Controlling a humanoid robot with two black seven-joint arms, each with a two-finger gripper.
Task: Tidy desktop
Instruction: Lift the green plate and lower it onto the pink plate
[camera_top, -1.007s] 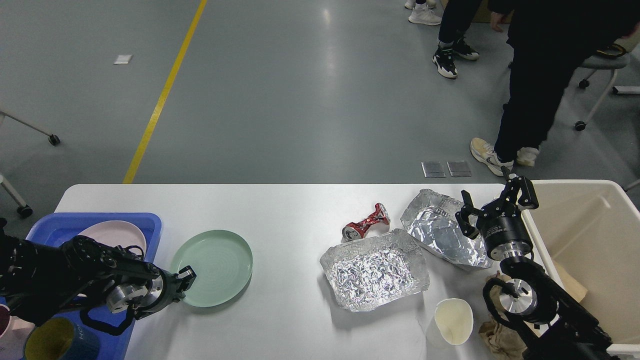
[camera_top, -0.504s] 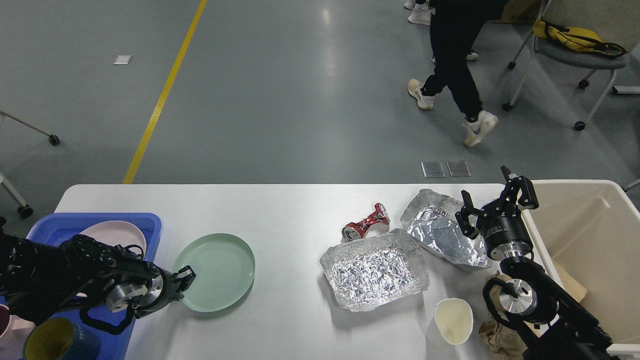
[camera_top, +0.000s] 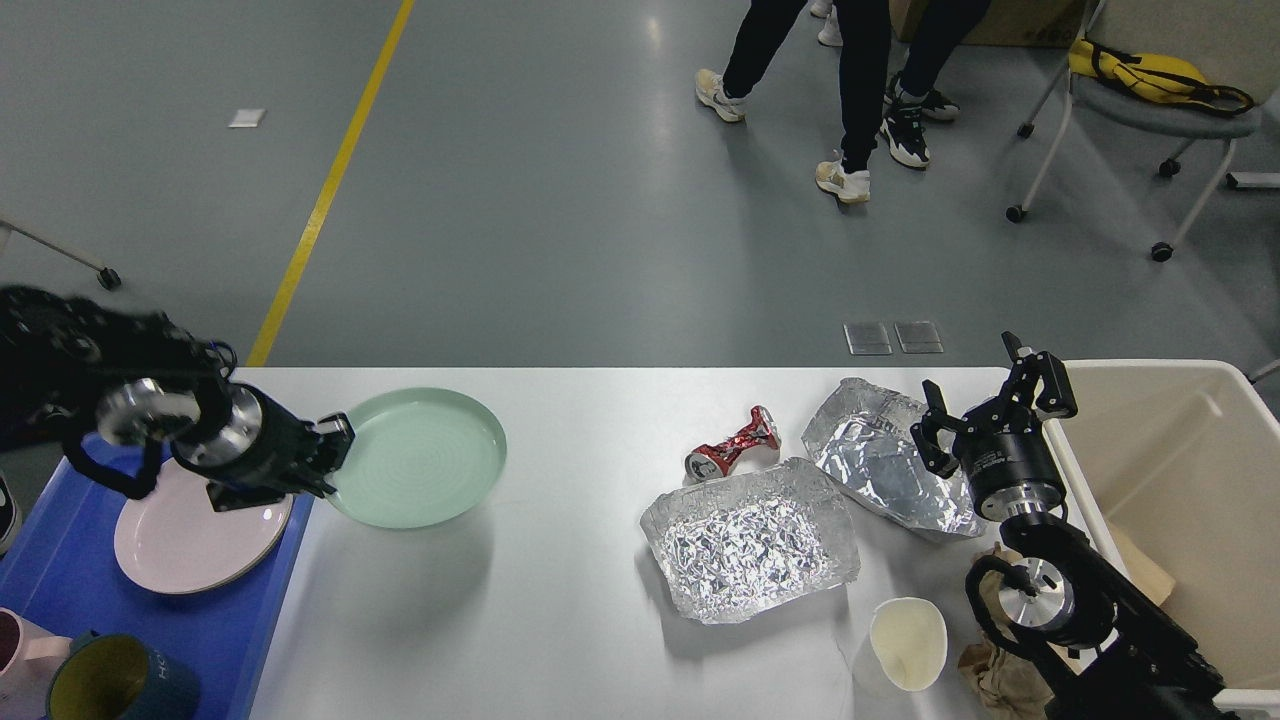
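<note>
Only a partial "HC" on the dark mug (camera_top: 120, 683), otherwise nothing legible.

Large white rectangular desktop (camera_top: 560, 620): smooth, slightly glossy. Round pale green plate (camera_top: 420, 458): smooth, satin, with fine concentric ridges. Round pink plate (camera_top: 180, 540): smooth, glossy. Blue plastic tray (camera_top: 60, 590): smooth. Two crumpled aluminium-foil trays (camera_top: 750, 540) (camera_top: 880, 465): metallic, wrinkled, highly reflective. Crushed red metal can (camera_top: 732, 443): shiny, dented. Cream paper cup (camera_top: 905, 642): matt. Crumpled brown paper (camera_top: 1000, 680): rough, matt. Cream plastic bin (camera_top: 1180, 470): smooth.
</note>
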